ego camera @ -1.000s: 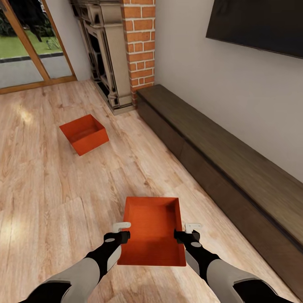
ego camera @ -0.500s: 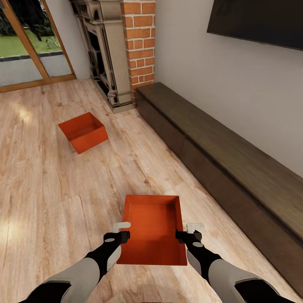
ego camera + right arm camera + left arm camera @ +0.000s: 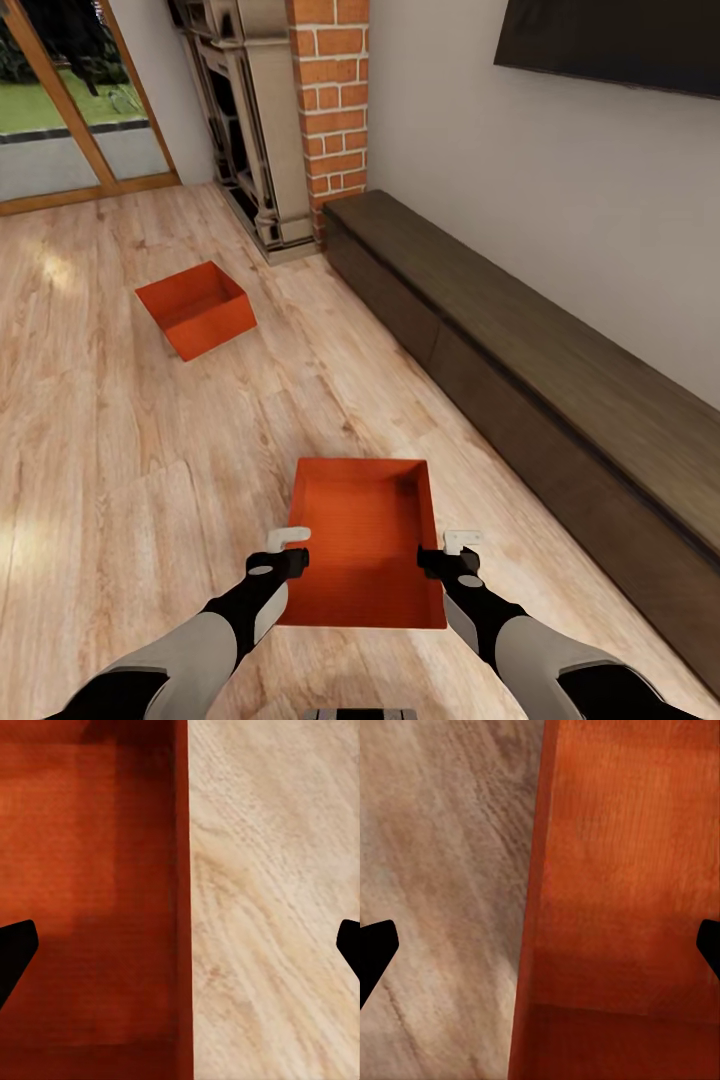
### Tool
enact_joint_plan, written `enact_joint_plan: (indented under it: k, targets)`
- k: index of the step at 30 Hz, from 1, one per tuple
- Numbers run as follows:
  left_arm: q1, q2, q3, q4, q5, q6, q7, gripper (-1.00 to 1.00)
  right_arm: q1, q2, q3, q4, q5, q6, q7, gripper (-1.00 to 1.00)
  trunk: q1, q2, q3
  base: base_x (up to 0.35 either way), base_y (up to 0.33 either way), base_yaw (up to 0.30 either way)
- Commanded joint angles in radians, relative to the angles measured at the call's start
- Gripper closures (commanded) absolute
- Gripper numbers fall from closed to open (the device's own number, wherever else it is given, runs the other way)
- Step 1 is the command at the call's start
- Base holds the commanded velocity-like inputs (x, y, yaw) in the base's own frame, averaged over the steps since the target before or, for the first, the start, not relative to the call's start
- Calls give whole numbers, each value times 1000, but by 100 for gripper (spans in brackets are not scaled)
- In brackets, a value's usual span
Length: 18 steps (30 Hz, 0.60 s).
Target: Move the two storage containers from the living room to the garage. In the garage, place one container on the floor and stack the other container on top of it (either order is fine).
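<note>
Orange-red near bin (image 3: 365,540) sits on the wood floor (image 3: 120,450) between both arms, long axis running near-to-far; left gripper (image 3: 290,550) straddles its left wall, right gripper (image 3: 452,552) its right wall; both equally close. Wrist views show each wall centred between wide-spread jaws, nothing clamped yet. Second bin (image 3: 197,308) lies far left, well apart, near the fireplace (image 3: 255,130).

Light wood-plank floor (image 3: 120,450); two orange-red bins (image 3: 195,308) (image 3: 365,540) on it.
</note>
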Motion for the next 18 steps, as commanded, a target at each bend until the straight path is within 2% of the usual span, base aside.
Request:
enact_joint_plan:
  k: [1, 9, 18]
  targets:
    - [0, 0, 2, 0, 0, -1, 2, -100, -1, 0, 9, 1, -8, -3, -4, -100, 4, -7, -4, 0, 0, 0]
    - [0, 1, 2, 2, -2, 0, 2, -100, -1, 0, 9, 1, -9, -25, -4, -100, 34, -63, -29, 0, 0, 0]
    - [0, 3, -5, 0, -10, 7, 3, -100, -1, 0, 9, 1, -9, -28, -3, -100, 34, -63, -29, 0, 0, 0]
